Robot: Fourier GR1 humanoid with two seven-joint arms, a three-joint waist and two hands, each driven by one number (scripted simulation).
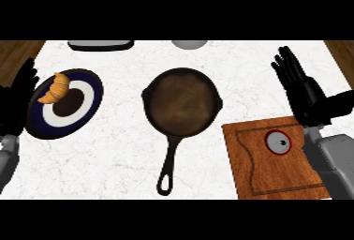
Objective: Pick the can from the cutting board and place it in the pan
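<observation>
Right hand (pixel 303 93), fingers open and holding nothing, hovers just beyond the cutting board (pixel 276 179). The can (pixel 278 142) on it seemingly awaits a grasp, then a carry left to the pan (pixel 182 101).

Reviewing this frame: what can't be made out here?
Head view:
- Dark tray-like item and grey round item: cut off by top edge, identity unclear.
- Left robot hand: partly cut off by left edge.
- Can: only its top shows; sides hidden from above.
- Board: right edge behind the right forearm.
</observation>
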